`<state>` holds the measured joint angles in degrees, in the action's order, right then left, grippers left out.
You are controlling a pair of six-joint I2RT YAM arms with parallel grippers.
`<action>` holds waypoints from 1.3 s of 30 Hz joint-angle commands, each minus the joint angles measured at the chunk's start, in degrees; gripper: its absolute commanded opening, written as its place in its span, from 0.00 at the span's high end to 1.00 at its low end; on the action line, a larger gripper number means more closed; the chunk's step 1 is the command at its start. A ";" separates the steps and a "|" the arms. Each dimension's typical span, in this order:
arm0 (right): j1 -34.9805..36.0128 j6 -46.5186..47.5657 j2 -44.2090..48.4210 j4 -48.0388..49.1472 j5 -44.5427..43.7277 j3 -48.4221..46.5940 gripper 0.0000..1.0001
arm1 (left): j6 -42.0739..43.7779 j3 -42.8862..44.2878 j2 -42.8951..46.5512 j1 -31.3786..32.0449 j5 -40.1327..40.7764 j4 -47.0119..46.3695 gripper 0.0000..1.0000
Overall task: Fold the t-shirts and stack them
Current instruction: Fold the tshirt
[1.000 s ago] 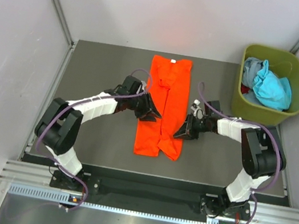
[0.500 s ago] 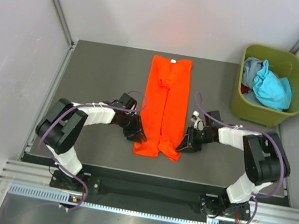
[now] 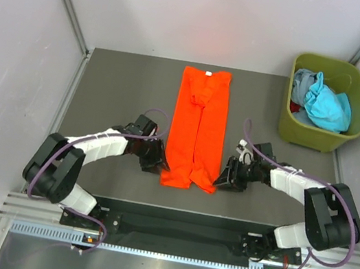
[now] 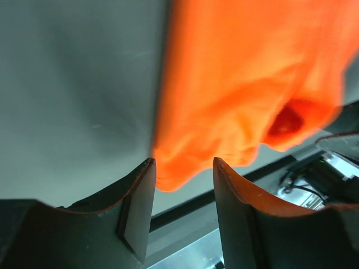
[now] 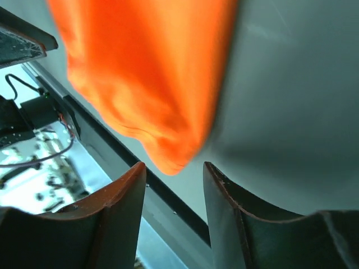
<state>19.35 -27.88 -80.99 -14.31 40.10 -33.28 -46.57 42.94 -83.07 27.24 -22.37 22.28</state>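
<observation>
To my left, the left gripper [image 3: 159, 166] rests low near the front edge of the grey desk [image 3: 118, 89]. Its fingers are spread apart, and the near left corner of the orange t-shirt [image 3: 198, 127] sits at their tips, unclamped. The shirt lies as a long narrow strip down the desk's middle, with its white neck label [image 3: 208, 74] toward the back edge. The right gripper [image 3: 222, 180] sits likewise spread at the near right corner of the shirt. At the desk's back right corner, an olive bin [image 3: 312, 137] holds a teal t-shirt [image 3: 328, 105] and a grey t-shirt [image 3: 303, 83].
</observation>
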 commanded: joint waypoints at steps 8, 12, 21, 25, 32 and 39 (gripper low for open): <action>0.25 -9.29 -1.89 12.71 3.49 7.00 0.53 | -3.44 -5.14 -3.94 -0.44 -0.30 -5.22 0.49; 0.25 -10.88 -5.57 16.23 4.64 7.44 0.58 | -5.20 -6.90 -5.70 -0.44 -2.32 -8.21 0.54; -0.02 -4.22 -4.88 5.98 -0.17 4.98 1.00 | -1.70 -4.63 -4.74 -0.44 2.49 -1.38 1.00; -0.11 2.99 -2.16 -6.94 -7.22 2.08 1.00 | 0.60 -3.04 -3.51 -0.44 5.23 2.76 1.00; -0.11 5.72 -1.55 -9.77 -4.67 0.41 0.73 | 0.86 -3.04 -2.72 0.79 1.80 2.23 0.77; -0.11 8.10 4.35 -15.32 -6.88 -9.60 0.59 | 1.74 2.14 5.36 0.97 3.65 9.18 0.57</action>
<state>19.27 -22.52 -79.72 -28.23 34.50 -37.12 -46.11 41.25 -81.84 28.10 -20.67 28.05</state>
